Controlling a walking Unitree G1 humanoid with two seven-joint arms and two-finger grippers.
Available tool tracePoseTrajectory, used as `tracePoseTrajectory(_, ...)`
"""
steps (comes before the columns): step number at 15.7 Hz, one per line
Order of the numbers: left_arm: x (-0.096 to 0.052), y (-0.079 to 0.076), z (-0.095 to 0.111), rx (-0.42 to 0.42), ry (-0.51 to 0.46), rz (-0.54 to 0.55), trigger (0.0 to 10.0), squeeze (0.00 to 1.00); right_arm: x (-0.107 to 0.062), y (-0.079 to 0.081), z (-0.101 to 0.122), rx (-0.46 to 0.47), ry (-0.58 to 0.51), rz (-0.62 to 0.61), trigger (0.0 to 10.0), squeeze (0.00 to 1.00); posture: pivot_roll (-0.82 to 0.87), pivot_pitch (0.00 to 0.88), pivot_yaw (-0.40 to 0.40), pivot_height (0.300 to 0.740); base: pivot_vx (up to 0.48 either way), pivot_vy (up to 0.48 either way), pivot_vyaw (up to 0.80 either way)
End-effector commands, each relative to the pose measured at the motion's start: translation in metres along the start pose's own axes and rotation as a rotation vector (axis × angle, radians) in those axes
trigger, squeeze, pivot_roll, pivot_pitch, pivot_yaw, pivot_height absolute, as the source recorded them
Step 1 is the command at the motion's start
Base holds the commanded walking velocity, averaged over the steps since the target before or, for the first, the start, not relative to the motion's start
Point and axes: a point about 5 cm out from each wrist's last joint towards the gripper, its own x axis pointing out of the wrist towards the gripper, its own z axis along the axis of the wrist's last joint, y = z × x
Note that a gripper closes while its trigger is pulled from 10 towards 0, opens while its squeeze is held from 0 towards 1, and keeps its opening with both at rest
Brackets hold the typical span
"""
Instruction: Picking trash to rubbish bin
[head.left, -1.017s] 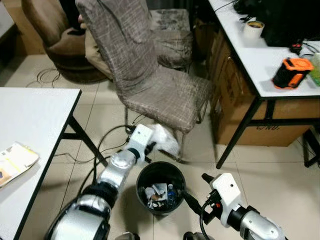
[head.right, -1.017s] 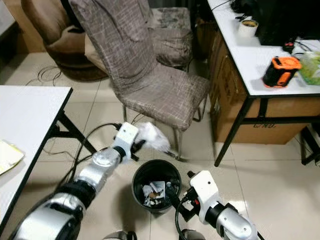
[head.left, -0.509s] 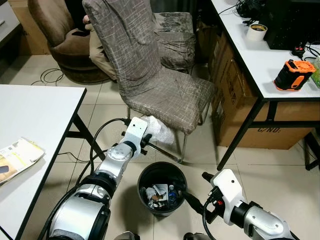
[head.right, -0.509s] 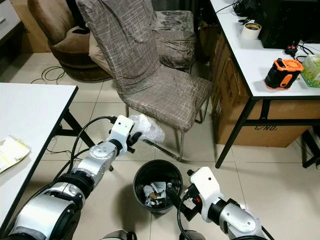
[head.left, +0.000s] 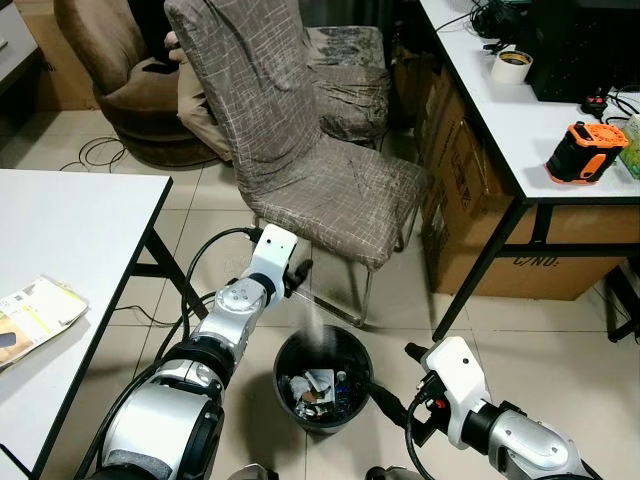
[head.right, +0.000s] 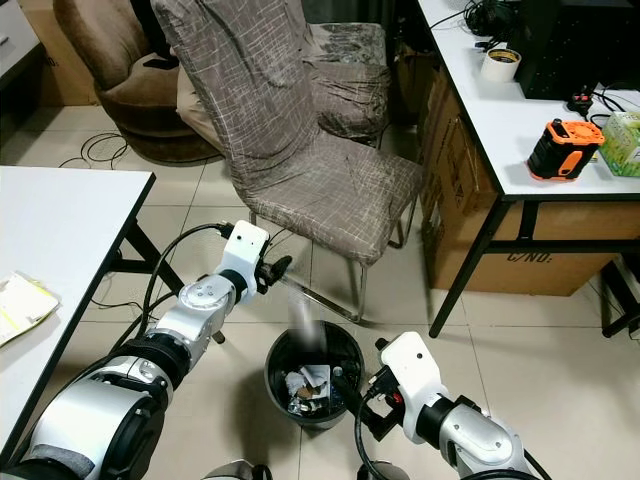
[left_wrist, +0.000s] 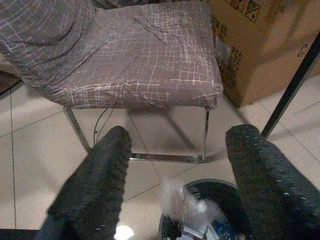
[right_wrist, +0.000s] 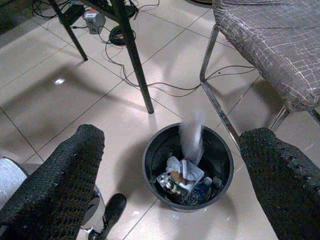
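Left claw (head.left: 300, 272): up above the bin's far rim, just under the front edge of the chair seat, fingers (left_wrist: 102, 175) spread wide with nothing between them

Trash (head.left: 315, 335): a pale streak in mid-air, right over the bin mouth, so blurred its shape can't be made out (the left wrist view catches it as a whitish smear at the rim (left_wrist: 182, 202))

Rubbish bin (head.left: 288, 352): black, round, on the tiled floor between the two arms; paper scraps and a small bottle lie inside, the rest of the contents too jumbled to name

Right claw (head.left: 388, 405): low beside the bin's right side, fingers (right_wrist: 60, 175) parted wide and empty; their tips are in full view in the wrist picture

Chair (head.left: 340, 190): grey crosshatched cover, behind the bin, its chrome legs partly hidden by the left arm

Left tabletop (head.left: 80, 230): white, a booklet (head.left: 30, 315) cut off at the picture's edge

Right tabletop (head.left: 510, 110): an orange and black device (head.left: 585, 150) and a roll of tape (head.left: 512, 63); the dark gear behind them is cropped
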Motion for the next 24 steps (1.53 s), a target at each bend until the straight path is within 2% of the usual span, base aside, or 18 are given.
tracePoseTrajectory(1, 0.000, -0.001, 0.000, -0.021, -0.004, -0.010, 10.0, 1.00, 0.001, 0.001, 0.003, -0.007, 0.000, 0.007, 10.0, 0.00, -0.15, 0.085, 0.041, 0.740, 0.000, 0.000, 0.00)
tracePoseTrajectory(3, 0.000, -0.006, -0.002, -0.042, -0.011, -0.047, 10.0, 1.00, 0.001, 0.001, 0.004, -0.007, 0.000, 0.006, 10.0, 0.00, -0.15, 0.087, 0.037, 0.740, 0.000, 0.000, 0.00)
tracePoseTrajectory(4, -0.003, -0.010, -0.008, -0.085, -0.026, -0.089, 10.0, 0.14, 0.002, 0.001, 0.003, -0.004, -0.001, -0.003, 10.0, 0.00, -0.14, 0.087, 0.041, 0.740, 0.000, 0.000, 0.00)
tracePoseTrajectory(5, -0.004, -0.011, -0.010, -0.111, -0.035, -0.103, 10.0, 0.14, 0.002, 0.000, 0.003, -0.003, -0.002, -0.010, 10.0, 0.00, -0.14, 0.087, 0.041, 0.740, 0.000, 0.000, 0.00)
tracePoseTrajectory(6, -0.011, -0.011, -0.016, -0.128, -0.082, -0.121, 10.0, 0.00, 0.004, -0.001, 0.003, -0.001, -0.007, -0.042, 10.0, 0.00, -0.14, 0.086, 0.042, 0.740, 0.000, 0.000, 0.00)
tracePoseTrajectory(8, -0.030, -0.004, -0.033, -0.147, -0.112, -0.103, 10.0, 0.00, 0.010, -0.009, 0.006, 0.039, -0.050, -0.179, 10.0, 0.00, -0.10, 0.074, 0.033, 0.740, 0.000, 0.000, 0.00)
tracePoseTrajectory(9, -0.057, 0.005, -0.037, -0.139, -0.160, -0.056, 10.0, 0.00, 0.015, -0.012, 0.012, 0.076, -0.091, -0.272, 10.0, 0.00, -0.09, 0.065, 0.022, 0.740, 0.000, 0.000, 0.00)
tracePoseTrajectory(12, -0.092, 0.015, -0.038, -0.131, -0.183, 0.023, 10.0, 0.00, 0.022, -0.013, 0.019, 0.117, -0.129, -0.316, 10.0, 0.00, -0.05, 0.033, -0.011, 0.740, 0.000, 0.000, 0.00)
tracePoseTrajectory(13, -0.108, 0.015, -0.037, -0.123, -0.190, 0.054, 10.0, 0.00, 0.027, -0.013, 0.022, 0.110, -0.143, -0.330, 10.0, 0.00, -0.05, 0.024, -0.017, 0.740, 0.000, 0.000, 0.00)
tracePoseTrajectory(14, -0.117, 0.015, -0.036, -0.122, -0.185, 0.069, 10.0, 0.00, 0.029, -0.013, 0.025, 0.109, -0.155, -0.338, 10.0, 0.00, -0.04, 0.019, -0.019, 0.740, 0.000, 0.000, 0.00)
tracePoseTrajectory(17, -0.133, 0.010, -0.026, -0.125, -0.180, 0.086, 10.0, 0.00, 0.033, -0.017, 0.030, 0.118, -0.178, -0.369, 10.0, 0.00, -0.03, 0.005, -0.016, 0.740, 0.000, 0.000, 0.00)
tracePoseTrajectory(24, -0.136, 0.006, -0.014, -0.122, -0.149, 0.096, 10.0, 0.00, 0.035, -0.021, 0.031, 0.127, -0.186, -0.402, 10.0, 0.00, -0.04, 0.000, 0.002, 0.740, -0.194, 0.000, 0.00)
